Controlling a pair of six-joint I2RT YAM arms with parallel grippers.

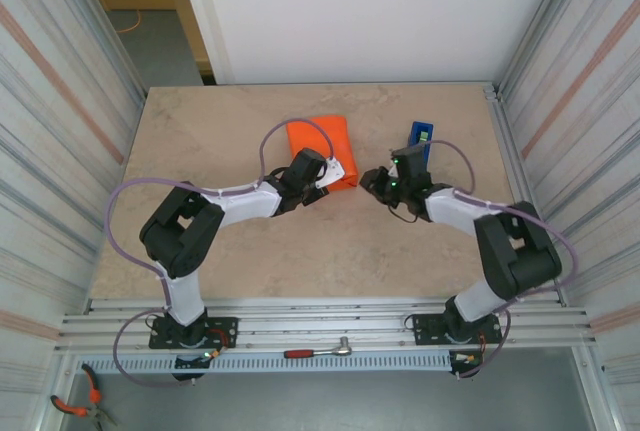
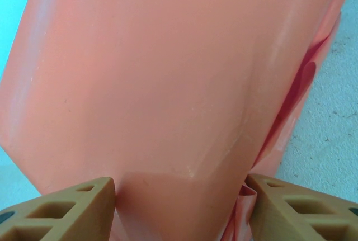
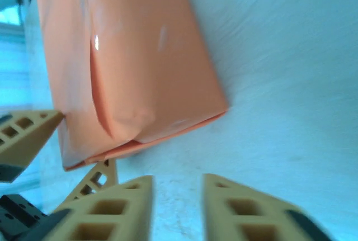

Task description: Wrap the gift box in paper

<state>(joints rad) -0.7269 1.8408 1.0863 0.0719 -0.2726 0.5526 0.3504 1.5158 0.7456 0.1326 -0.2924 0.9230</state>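
Your left gripper point(image 2: 180, 188) pinches the folded end flap of the paper point(image 2: 168, 73) from both sides. Your right gripper point(image 3: 178, 182) hovers just beside it, jaws apart, empty. You're closing the parcel's end, I'd say. Next, move your right gripper to the blue holder. Thin, glossy orange sheet; boxy bundle mid-table, gift box hidden inside.

We log a white wall panel point(image 1: 380, 11) beyond the left hand point(image 1: 333, 173) and right hand point(image 1: 372, 182). Ribbed metal walls point(image 1: 50, 131) outboard of each. Beige stone-look surface point(image 1: 300, 251) beneath, evenly lit.
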